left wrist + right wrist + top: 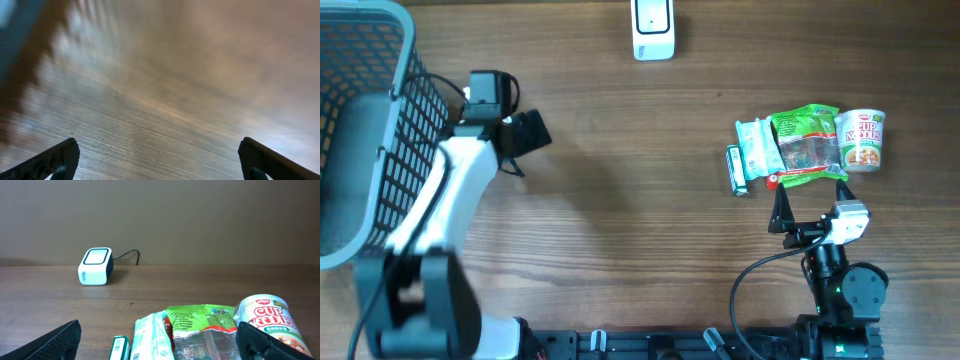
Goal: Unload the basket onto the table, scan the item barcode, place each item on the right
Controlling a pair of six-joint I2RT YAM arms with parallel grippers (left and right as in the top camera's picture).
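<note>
A group of items lies at the right of the table: a green snack bag (807, 147) (210, 330), a cup of noodles (865, 139) (267, 320), a pale mint packet (757, 148) (152, 340) and a small green box (736, 170) (120, 349). The white barcode scanner (653, 30) (95, 266) stands at the far edge of the table. My right gripper (810, 203) (159, 336) is open just in front of the items, holding nothing. My left gripper (527, 133) (159, 150) hangs open over bare wood beside the basket.
A grey mesh basket (360, 130) fills the left edge of the table, next to the left arm. The scanner's cable (127, 255) trails off behind it. Brown wooden tabletop (640, 180) lies between the two arms.
</note>
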